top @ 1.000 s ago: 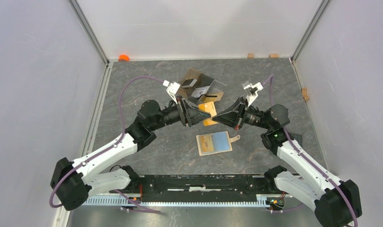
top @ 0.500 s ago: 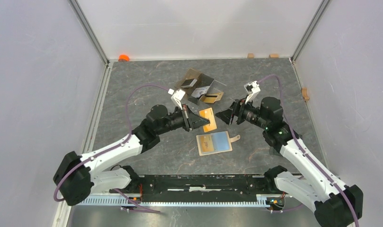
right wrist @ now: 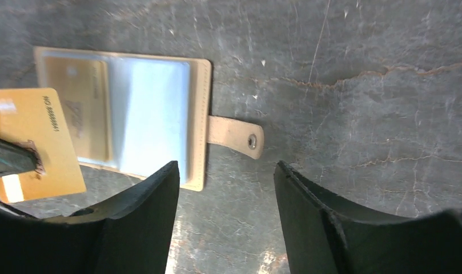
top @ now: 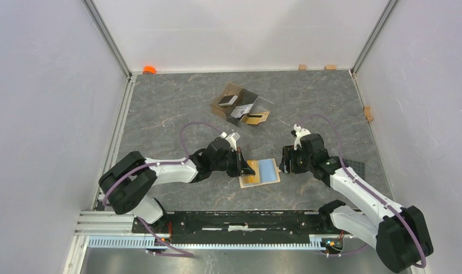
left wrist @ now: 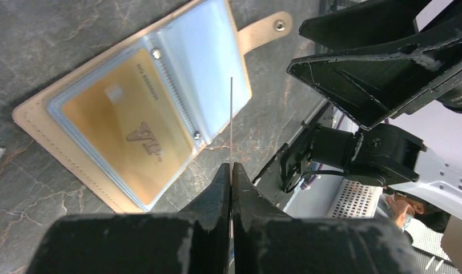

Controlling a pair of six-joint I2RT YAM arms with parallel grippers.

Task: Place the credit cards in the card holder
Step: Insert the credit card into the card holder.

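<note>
left gripper clenched on 1 thin orange-gold plastic card | card over open tan leather card holder | right gripper released above snap tab

The tan card holder lies open and flat, snap tab out. 1 gold card fills a pocket; a 2nd gold card hangs just above the holder.

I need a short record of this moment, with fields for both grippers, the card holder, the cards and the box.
left gripper: shut on an orange-gold card, edge-on above the card holder
right gripper: open, empty, near the snap tab
card holder: lying open
stored card: gold, in the pocket away from the tab
divided box: far behind, cards in it
</note>
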